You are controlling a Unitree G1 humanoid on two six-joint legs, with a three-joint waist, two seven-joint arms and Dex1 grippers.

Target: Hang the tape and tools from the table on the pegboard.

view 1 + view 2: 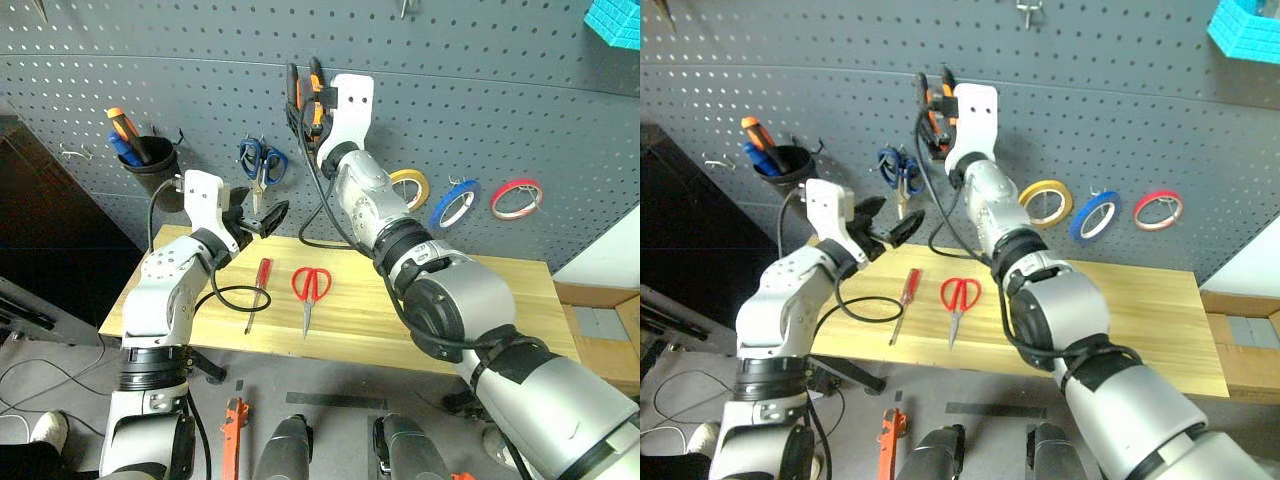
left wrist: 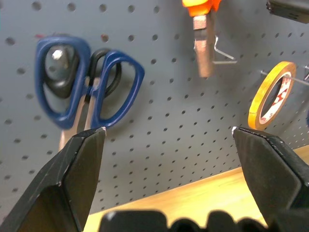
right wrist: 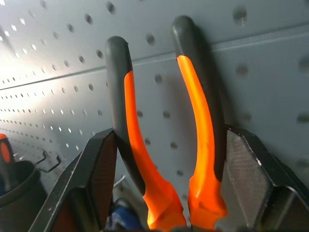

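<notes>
My right gripper (image 1: 305, 105) is raised to the dark grey pegboard (image 1: 500, 100) and is shut on the orange-and-black pliers (image 3: 134, 130), whose handles point up between its fingers (image 3: 99, 169). In the left wrist view the pliers' nose (image 2: 203, 48) hangs beside a bare hook. My left gripper (image 1: 262, 222) is open and empty over the table's back edge, below the blue-handled scissors (image 2: 87, 82). The red-handled screwdriver (image 1: 262, 273) and the red scissors (image 1: 309, 300) lie on the light-wood table (image 1: 480, 300). The blue tape (image 1: 436, 218) hangs on the pegboard.
A yellow roll (image 1: 410, 188) and a red roll (image 1: 516, 198) hang either side of the blue tape. A black cup (image 1: 152, 165) on the board's left holds more tools. A black cable (image 1: 235, 297) loops across the table near the screwdriver. An orange tool (image 1: 233, 425) lies on the floor.
</notes>
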